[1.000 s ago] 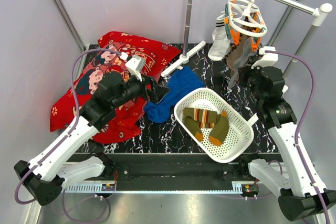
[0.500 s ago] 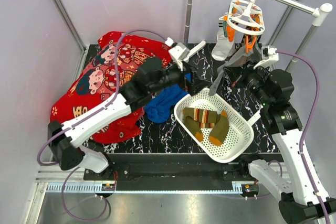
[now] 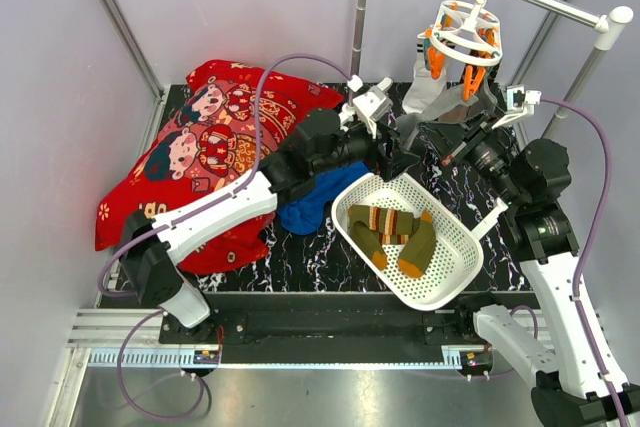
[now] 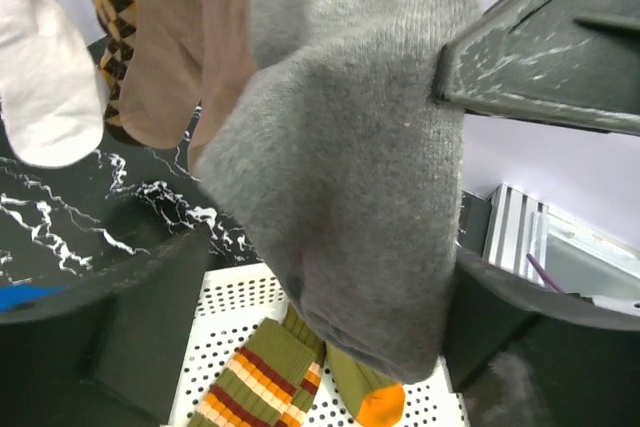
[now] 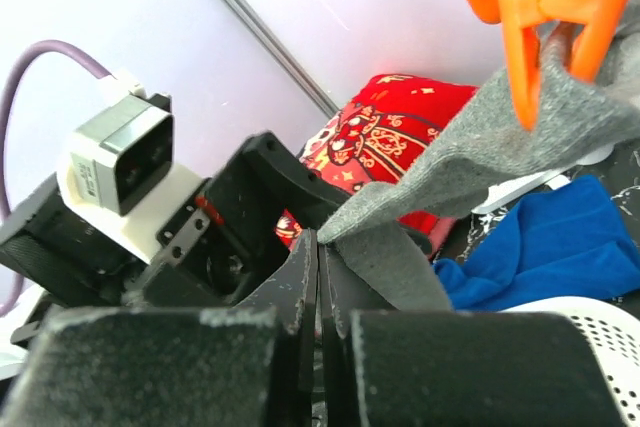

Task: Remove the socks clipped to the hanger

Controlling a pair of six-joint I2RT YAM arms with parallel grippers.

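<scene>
Top view and both wrist views, taken while one sock is being removed. Within the last second the left gripper [image 4: 320, 307] has left the red cloth [image 3: 200, 147], far to the left of the hanger [image 3: 465, 32], and reached across to just below and left of it. Its jaws now stand apart on either side of the grey sock [image 4: 350, 177], bracketing the toe end without pinching it. Over the same interval the right gripper [image 5: 320, 257] has drawn that sock out of its straight hang beneath the hanger. The sock now stretches down and to the left of the ring, and this gripper's fingers are pressed together on the sock's free edge. The right wrist view shows an orange peg [image 5: 520, 47] biting the sock's upper end, so the sock is judged to be clipped and under tension. The white sock [image 3: 420, 87] and further socks hang below the hanger's left side. Two olive-green socks [image 3: 385, 227] lie in the basket [image 3: 455, 257], below and in front of the hanger. The change suggests a two-handed pull is being set up. One pair appears done, and several socks remain clipped.
</scene>
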